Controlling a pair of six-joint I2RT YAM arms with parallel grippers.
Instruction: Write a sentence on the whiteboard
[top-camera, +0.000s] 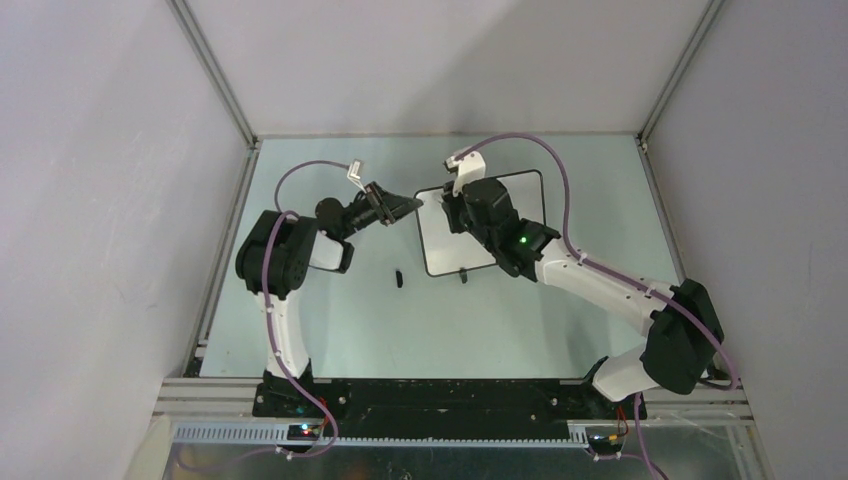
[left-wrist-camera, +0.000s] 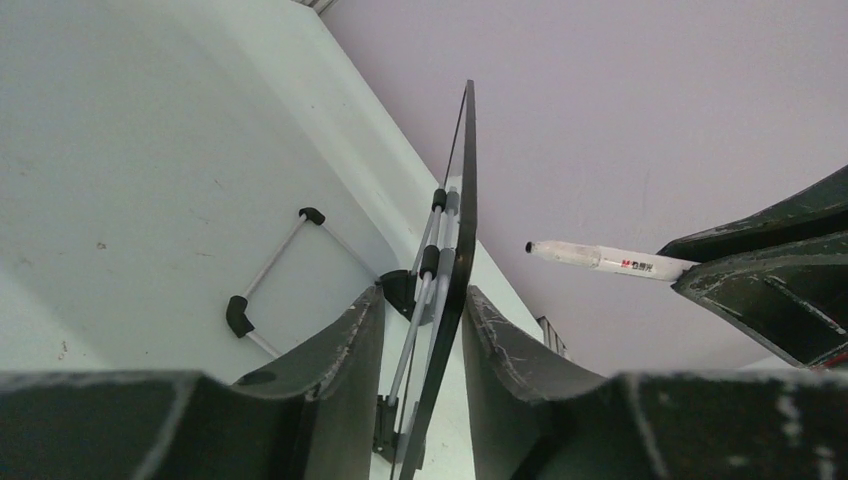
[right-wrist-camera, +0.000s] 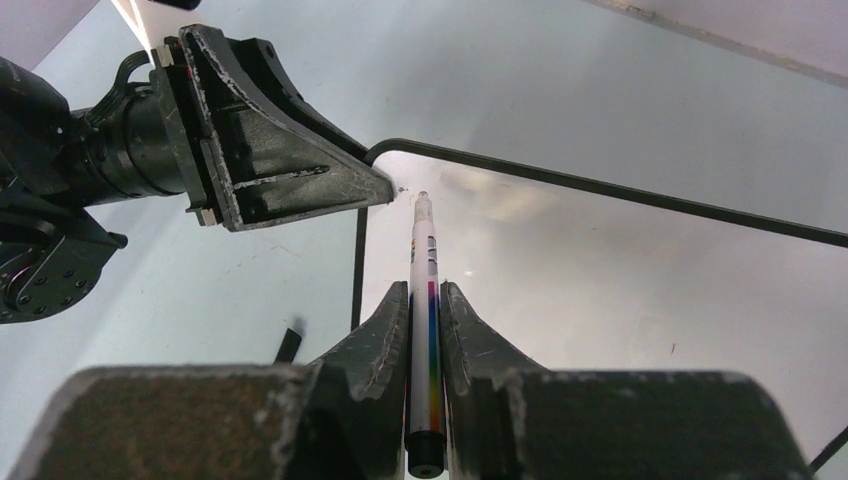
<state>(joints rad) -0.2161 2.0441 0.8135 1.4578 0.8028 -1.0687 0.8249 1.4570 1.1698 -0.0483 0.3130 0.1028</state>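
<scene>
The whiteboard is a white panel with a thin black frame, propped up at a tilt in the middle of the table. My left gripper is at the board's upper left corner. In the left wrist view its jaws straddle the board's black edge, open, with a gap on the wire-stand side. My right gripper is shut on a white marker with a rainbow stripe. The marker's tip points at that same corner. The sentence is not in view; the board face that shows is blank.
A small black foot of the wire stand lies on the table left of the board. The board's wire stand with black feet sticks out behind it. Grey walls and aluminium posts enclose the pale green table.
</scene>
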